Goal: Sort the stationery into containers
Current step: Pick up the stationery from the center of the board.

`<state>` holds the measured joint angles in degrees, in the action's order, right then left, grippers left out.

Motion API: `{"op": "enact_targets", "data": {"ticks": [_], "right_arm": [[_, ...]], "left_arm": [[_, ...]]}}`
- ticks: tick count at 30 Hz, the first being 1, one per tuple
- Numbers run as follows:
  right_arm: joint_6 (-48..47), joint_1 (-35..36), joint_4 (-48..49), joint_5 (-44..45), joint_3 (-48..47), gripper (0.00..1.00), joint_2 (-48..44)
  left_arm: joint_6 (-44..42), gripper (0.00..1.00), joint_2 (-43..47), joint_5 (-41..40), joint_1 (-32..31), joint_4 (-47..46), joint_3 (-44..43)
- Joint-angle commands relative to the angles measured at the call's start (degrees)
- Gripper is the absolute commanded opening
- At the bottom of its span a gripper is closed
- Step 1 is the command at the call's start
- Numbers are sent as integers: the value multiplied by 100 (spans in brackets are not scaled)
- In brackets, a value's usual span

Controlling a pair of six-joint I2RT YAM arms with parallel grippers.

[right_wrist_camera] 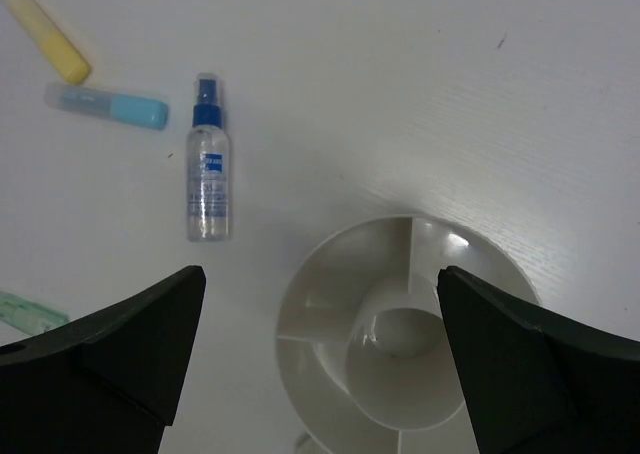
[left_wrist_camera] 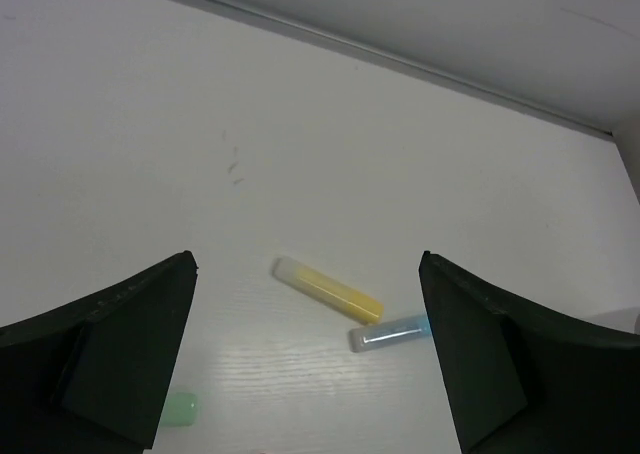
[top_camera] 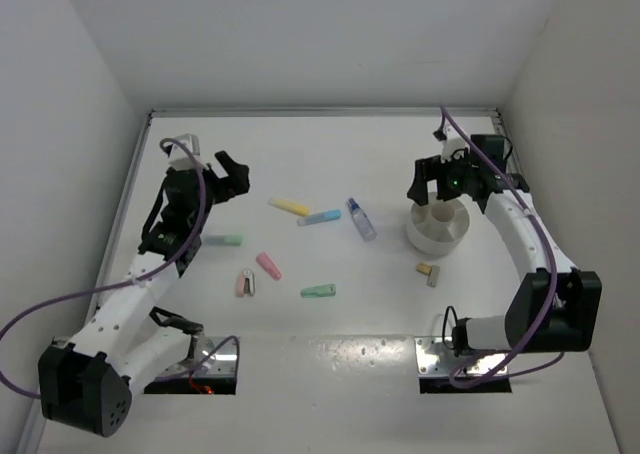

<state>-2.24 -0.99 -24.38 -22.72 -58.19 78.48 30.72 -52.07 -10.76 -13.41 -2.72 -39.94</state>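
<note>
right gripper (right_wrist_camera: 318, 271), jaws apart, hovers directly above white tub (right_wrist_camera: 352, 234).

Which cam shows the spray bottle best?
Right wrist: the spray bottle lies large and unobstructed, with its blue cap and label visible, near the white tub. Top external shows the spray bottle whole but small, between the blue stick and the tub. Left wrist doesn't show it.

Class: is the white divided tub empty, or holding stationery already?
Empty, as far as visible: the tub shows only bare white floor between its dividers.
</note>
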Motion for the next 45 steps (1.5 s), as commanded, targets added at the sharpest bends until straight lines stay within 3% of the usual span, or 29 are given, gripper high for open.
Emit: {"op": "enact_targets", "data": {"ticks": [1,8,11,12,13,14,15,16,17,18,19,20,21,23,24,26,27,28,29,30,33,39,45], "right_arm": [[-110,-32,72,-93,-132,100,-385],[-241,-32,135,154,45,100,-632],[-618,-32,-100,-195,46,100,-571],[-933,-32,-302,-528,45,100,-570],[-1023,20,-356,-749,45,100,-518],[-1102,20,-287,-952,45,96,-518],[-1303,90,-382,-1493,45,78,-370],[-1479,169,-435,-1664,-7,29,-264],[-1481,239,-358,-1726,-60,0,-158],[-1672,318,-487,-2084,-147,0,86],[-1831,476,-489,-2218,-340,10,202],[-2215,564,-489,-2419,-411,72,316],[-2567,652,-680,-2761,-490,100,430],[-2913,1021,-595,-2651,-719,100,826],[-2853,1162,-429,-2197,-815,100,1010],[-1849,1608,-217,-1345,-1280,97,1492],[-1615,1733,-373,-618,-1804,92,2139],[-1543,1821,-531,-454,-2036,88,2450],[-1342,2014,-533,-174,-2203,79,2688],[-871,2120,-533,438,-2396,63,2890],[-437,2392,-217,1310,-2556,58,3392],[-128,2472,-261,1973,-2839,54,3842],[-180,2525,-690,2097,-2908,59,4087]], "left_arm": [[92,100,-329,900,5,-265,-215],[-57,100,-1190,743,-504,666,-856],[-128,87,-1384,532,-768,790,-971],[-128,74,-1384,479,-768,791,-971],[-189,32,-1384,427,-847,843,-971],[-189,9,-1384,339,-848,843,-1024],[-50,0,-1384,251,-848,922,-1024],[12,0,-1384,102,-848,923,-1024],[13,0,-1384,23,-848,923,-1024],[135,3,-1384,-48,-848,923,-1024],[197,29,-1384,-275,-848,975,-1024],[267,83,-1384,-373,-848,975,-1024],[329,95,-1384,-443,-848,1045,-1024],[329,100,-1437,-567,-848,1098,-1024],[329,100,-1437,-567,-848,1098,-1024],[469,100,-1437,-681,-848,1169,-1076],[470,100,-1437,-760,-848,1221,-1077],[531,100,-1489,-760,-848,1274,-1129],[532,100,-1490,-821,-848,1274,-1130],[532,100,-1490,-822,-848,1274,-1130],[532,100,-1490,-761,-848,1274,-1130],[532,100,-1490,-647,-848,1274,-1182],[532,100,-1490,-541,-848,1274,-1182]]}}
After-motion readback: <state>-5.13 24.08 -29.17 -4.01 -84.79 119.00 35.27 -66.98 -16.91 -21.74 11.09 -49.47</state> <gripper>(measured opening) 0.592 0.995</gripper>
